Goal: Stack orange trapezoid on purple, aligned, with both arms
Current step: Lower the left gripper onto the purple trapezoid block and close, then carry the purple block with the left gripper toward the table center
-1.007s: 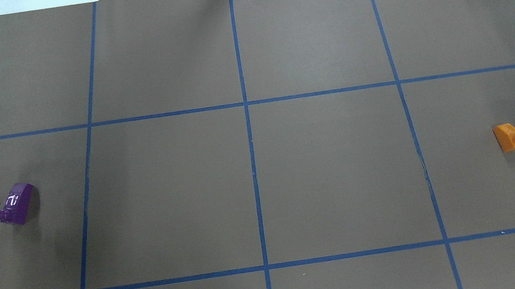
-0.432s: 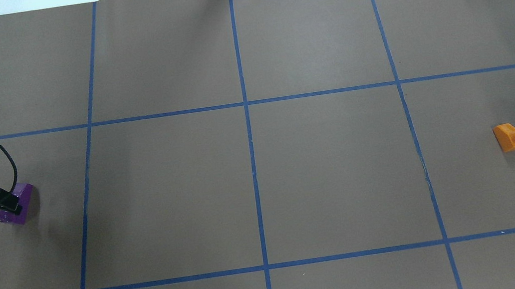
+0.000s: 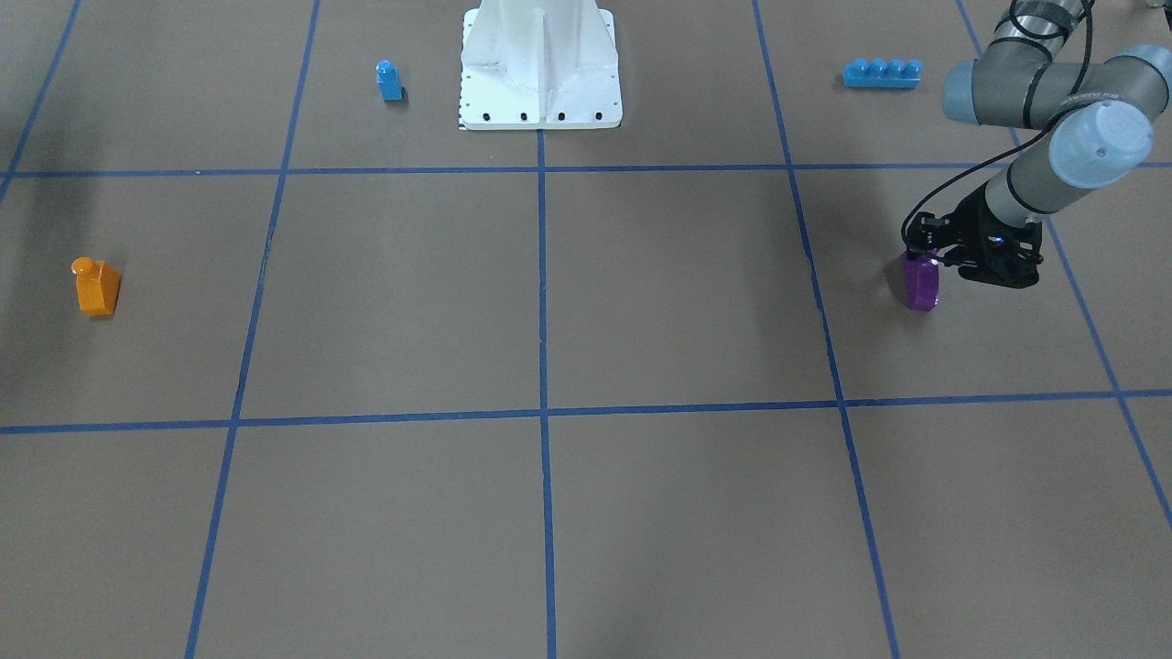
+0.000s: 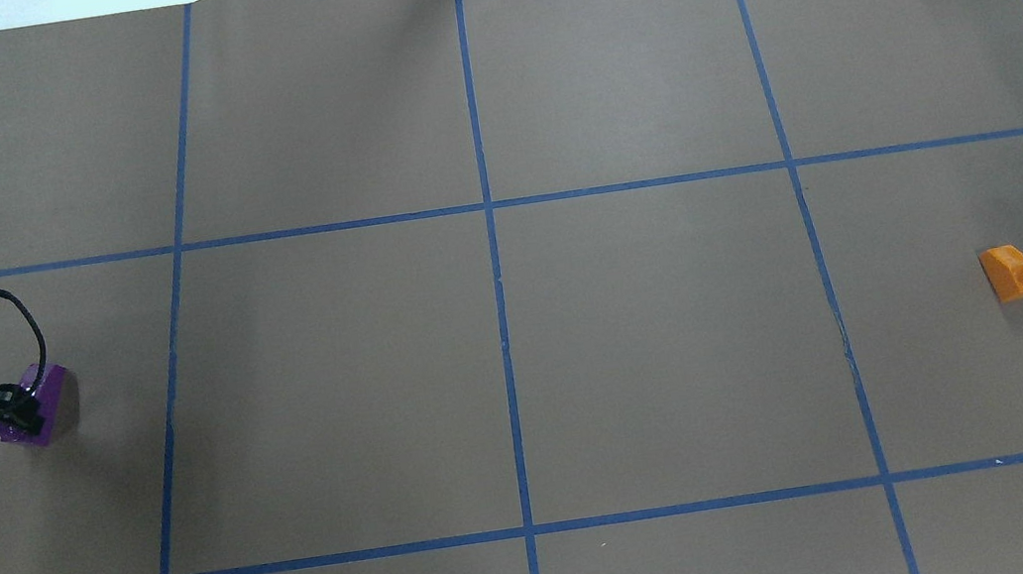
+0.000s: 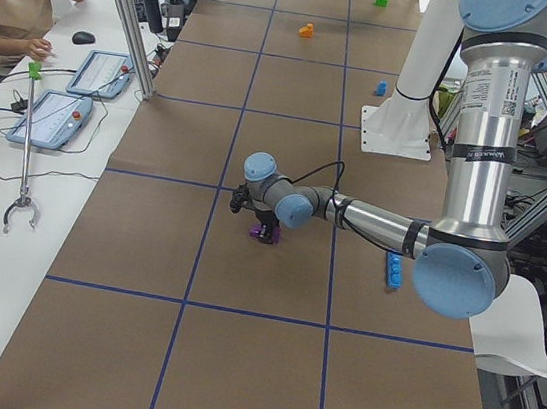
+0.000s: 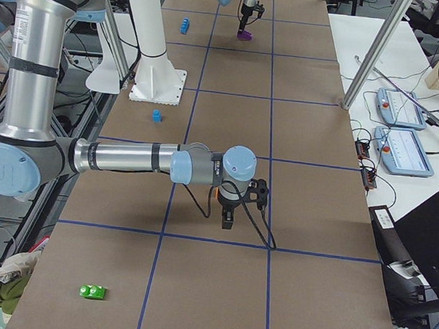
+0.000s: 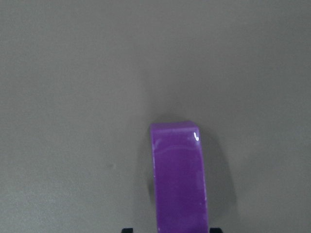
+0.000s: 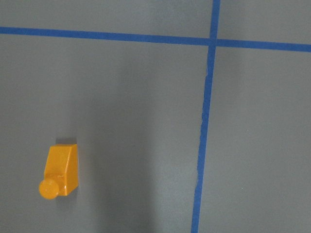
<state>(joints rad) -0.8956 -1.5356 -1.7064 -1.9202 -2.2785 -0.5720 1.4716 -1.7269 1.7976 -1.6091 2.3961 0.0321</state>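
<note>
Far left of the white pedestal (image 3: 540, 64), the glossy purple block (image 3: 921, 286) rests on the mat (image 3: 641, 302), the left gripper (image 3: 927, 256) straddling it, fingers apart with a gap showing. Far to its right stands the orange trapezoid (image 3: 96, 289), stud up; whether the right gripper (image 6: 227, 221) above the mat is open, I cannot tell. Flanking the pedestal: a small blue block (image 3: 389, 81), a long blue brick (image 3: 882, 73).
</note>
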